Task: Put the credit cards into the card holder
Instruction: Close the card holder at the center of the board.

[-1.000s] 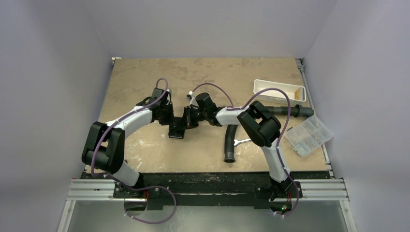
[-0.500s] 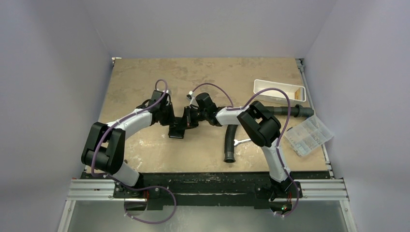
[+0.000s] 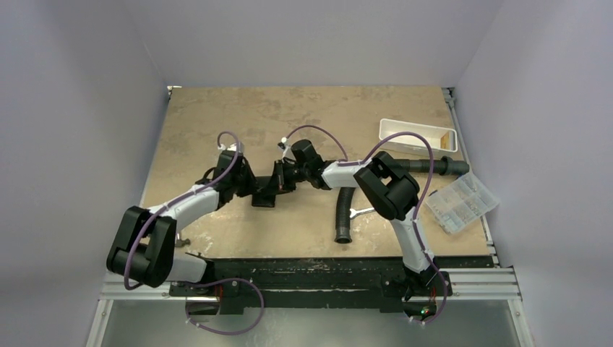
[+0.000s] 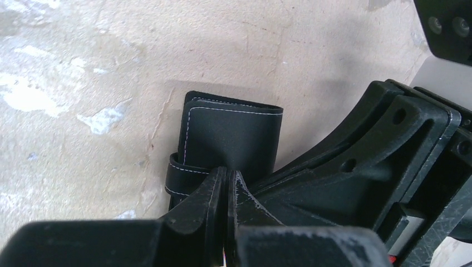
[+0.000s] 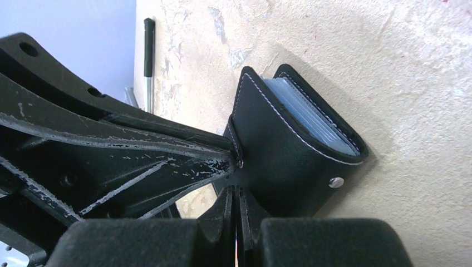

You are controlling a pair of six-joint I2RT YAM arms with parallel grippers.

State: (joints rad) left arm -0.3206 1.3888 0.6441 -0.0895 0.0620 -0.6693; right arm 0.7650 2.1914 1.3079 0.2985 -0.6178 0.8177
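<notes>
The left hand (image 4: 225, 181) and right hand (image 5: 236, 203) meet tip to tip over the small, flat, black stitched-leather card holder (image 4: 231, 136), which sits on the mottled tan table (image 4: 83, 67) directly ahead of both.

The left hand's fingers are pressed tightly together. Their tips lie against the holder's narrow black strap (image 4: 182, 173), which runs in from that hand's left and disappears under them. Whether the strap is pinched between them cannot be told.

The right hand's fingers are also together, and the near lower corner of the holder's cover runs into the thin slit between them. Just ahead and to the right of these tips, the small silver stud (image 5: 335, 182) shows on the cover. Beyond it the holder gapes slightly, showing a stack of pale, translucent leaves (image 5: 311, 114) between the covers. Whether these are credit cards or sleeves is unclear.

From the overhead camera, a white rectangular tray (image 3: 405, 129) stands beyond the right hand, towards that arm's outer side. A yellowish-tan flat piece (image 3: 447, 138) lies at its far end.
</notes>
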